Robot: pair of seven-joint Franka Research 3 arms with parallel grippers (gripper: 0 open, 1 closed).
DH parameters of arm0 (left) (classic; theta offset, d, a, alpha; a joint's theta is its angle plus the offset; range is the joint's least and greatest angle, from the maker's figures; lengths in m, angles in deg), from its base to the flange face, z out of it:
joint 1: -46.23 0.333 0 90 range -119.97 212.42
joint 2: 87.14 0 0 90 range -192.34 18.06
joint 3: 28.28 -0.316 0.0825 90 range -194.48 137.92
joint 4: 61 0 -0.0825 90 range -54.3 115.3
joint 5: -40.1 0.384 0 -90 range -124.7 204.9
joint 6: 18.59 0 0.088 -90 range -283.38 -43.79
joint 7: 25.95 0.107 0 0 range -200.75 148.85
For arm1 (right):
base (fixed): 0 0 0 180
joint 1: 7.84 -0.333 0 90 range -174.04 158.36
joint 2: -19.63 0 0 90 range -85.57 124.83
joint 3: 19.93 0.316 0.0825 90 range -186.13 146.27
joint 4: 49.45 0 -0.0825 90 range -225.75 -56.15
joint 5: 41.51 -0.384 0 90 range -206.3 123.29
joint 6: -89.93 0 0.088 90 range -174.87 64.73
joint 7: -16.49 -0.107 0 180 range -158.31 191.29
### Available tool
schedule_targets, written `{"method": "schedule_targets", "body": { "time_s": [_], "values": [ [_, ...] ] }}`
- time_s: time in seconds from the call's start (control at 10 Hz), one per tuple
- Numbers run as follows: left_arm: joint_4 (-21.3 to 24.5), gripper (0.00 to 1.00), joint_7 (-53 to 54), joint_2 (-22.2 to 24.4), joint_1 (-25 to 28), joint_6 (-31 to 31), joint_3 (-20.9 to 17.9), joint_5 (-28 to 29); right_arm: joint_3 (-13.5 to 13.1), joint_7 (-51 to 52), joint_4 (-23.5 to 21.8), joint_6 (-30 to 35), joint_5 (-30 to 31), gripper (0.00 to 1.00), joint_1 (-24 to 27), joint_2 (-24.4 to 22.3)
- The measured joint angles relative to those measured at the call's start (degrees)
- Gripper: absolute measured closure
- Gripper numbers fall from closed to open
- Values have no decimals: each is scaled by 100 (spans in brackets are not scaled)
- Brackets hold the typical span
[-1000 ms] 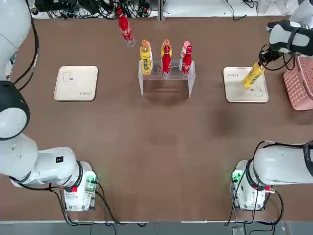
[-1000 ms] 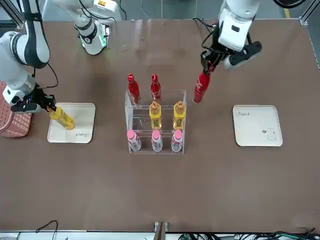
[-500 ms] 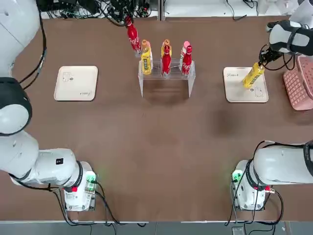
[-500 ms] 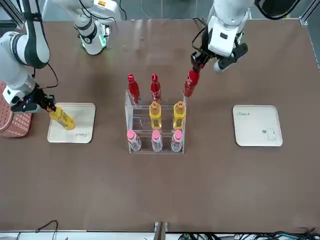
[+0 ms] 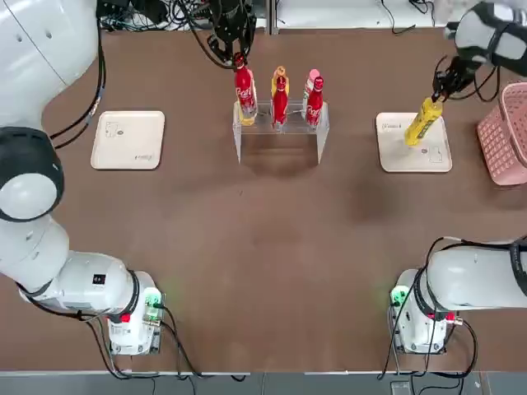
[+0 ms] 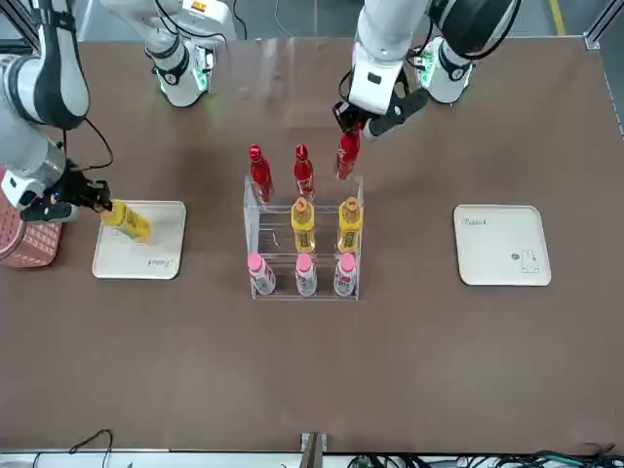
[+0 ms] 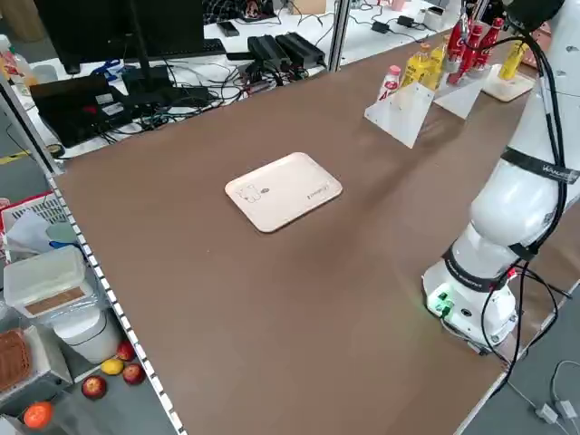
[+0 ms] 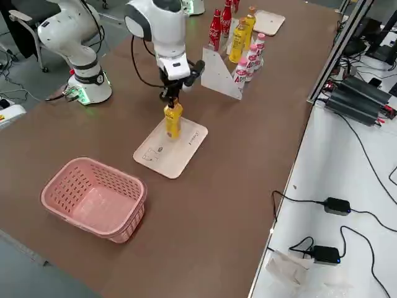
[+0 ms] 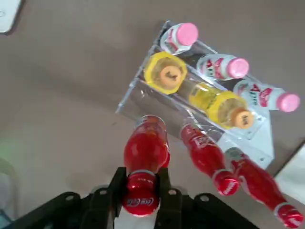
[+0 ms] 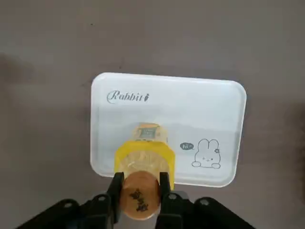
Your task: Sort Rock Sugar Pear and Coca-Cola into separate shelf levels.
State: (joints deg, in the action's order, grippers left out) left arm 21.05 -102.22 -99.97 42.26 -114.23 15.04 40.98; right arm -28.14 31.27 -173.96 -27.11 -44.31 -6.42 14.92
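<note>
Red Coca-Cola bottle (image 9: 147, 152): gripped at its cap by the left gripper (image 9: 143, 183), hanging below the fingers over the robot-side tier of the acrylic rack (image 6: 303, 258). Two standing red bottles (image 6: 260, 174) occupy that tier, just beside the held one. Beyond them stand two yellow bottles (image 6: 303, 225), then three pink-capped bottles (image 6: 306, 275). Rock Sugar Pear bottle (image 10: 145, 155): clamped by its orange cap in the right gripper (image 10: 140, 186), upright, above the right-hand tray (image 10: 190, 119).

Grey floor (image 7: 362, 419) borders the brown tabletop (image 7: 272, 308); beyond its far edge, a white desk (image 7: 195, 68) carries a black monitor (image 7: 127, 27).
</note>
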Motion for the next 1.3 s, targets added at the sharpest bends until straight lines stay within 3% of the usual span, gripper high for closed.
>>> {"method": "schedule_targets", "body": {
  "time_s": [0.3, 0.5, 1.0, 1.3],
  "values": [
    [-16, 67, -187, -358, -174, -251, -19, 404, 36, -109, 1070, 1270, -29, 66, -281, -13],
    [-18, 67, -265, -565, -352, -253, -18, 610, 350, -760, 1651, 1780, -44, 66, -567, -22],
    [-52, 67, -269, -589, -373, -81, -26, 763, 1364, -2739, 2009, 1877, -209, 66, -1067, -16],
    [-51, 67, -269, -735, -396, -69, -30, 847, 1526, -3281, 2338, 1899, -387, 66, -1283, -16]
  ]
}}
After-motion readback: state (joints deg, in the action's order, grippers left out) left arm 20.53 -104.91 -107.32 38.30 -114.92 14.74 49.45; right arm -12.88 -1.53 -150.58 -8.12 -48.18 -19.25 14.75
